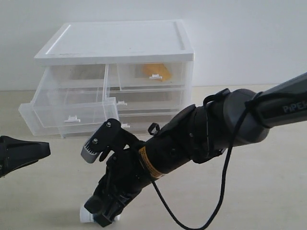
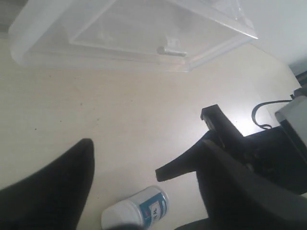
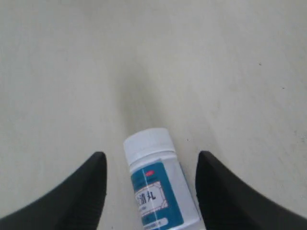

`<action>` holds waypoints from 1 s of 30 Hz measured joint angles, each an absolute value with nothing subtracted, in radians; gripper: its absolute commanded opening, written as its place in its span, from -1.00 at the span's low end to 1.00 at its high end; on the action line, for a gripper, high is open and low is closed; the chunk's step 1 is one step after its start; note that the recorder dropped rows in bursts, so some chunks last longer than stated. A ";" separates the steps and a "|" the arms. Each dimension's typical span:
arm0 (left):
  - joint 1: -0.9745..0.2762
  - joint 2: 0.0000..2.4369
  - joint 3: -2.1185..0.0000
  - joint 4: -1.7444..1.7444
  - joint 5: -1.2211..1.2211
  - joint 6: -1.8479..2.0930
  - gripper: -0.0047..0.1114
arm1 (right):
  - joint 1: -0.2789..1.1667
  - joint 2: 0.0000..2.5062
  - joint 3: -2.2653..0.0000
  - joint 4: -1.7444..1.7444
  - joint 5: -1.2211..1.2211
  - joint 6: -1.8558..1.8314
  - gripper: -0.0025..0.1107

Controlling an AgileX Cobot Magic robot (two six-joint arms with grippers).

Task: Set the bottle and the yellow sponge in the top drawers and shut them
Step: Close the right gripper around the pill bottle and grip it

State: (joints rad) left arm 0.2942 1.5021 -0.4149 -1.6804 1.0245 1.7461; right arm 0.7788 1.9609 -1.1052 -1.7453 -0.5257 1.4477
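The bottle [image 3: 157, 184] lies on its side on the table, white cap pointing away from the wrist. My right gripper [image 3: 151, 157] is open and straddles it, one finger on each side, neither touching. In the exterior view this gripper [image 1: 108, 211] reaches down across the middle and only the bottle's two ends show. The yellow sponge [image 1: 156, 72] sits inside the top right drawer [image 1: 139, 79], which looks pushed in. The top left drawer [image 1: 62, 112] is pulled far out. My left gripper [image 2: 148, 153] hangs open and empty near the bottle [image 2: 139, 211].
The white-topped chest [image 1: 115, 43] stands at the back with two full-width drawers [image 1: 148, 103] below the top pair. The right arm [image 1: 230, 120] and its cable [image 1: 223, 191] cross the table. A right gripper finger [image 2: 187, 163] points into the left wrist view.
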 measured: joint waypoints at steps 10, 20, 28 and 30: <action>0.294 1.502 -0.415 -1.682 1.024 1.746 0.08 | 0.779 2.017 -1.105 -1.745 -0.520 1.414 -0.06; 0.294 1.502 -0.415 -1.684 1.024 1.746 0.08 | 0.779 2.074 -1.105 -1.745 -0.511 1.410 -0.19; 0.294 1.502 -0.415 -1.684 1.024 1.746 0.08 | 0.779 2.082 -1.107 -1.741 -0.501 1.406 -0.96; 0.294 1.502 -0.415 -1.684 1.024 1.746 0.08 | 0.779 2.082 -1.107 -1.741 -0.501 1.406 -0.96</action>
State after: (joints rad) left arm 0.2942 1.5021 -0.4149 -1.6839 1.0245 1.7461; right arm 0.7788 2.0821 -1.1071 -1.7405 -0.5011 1.4062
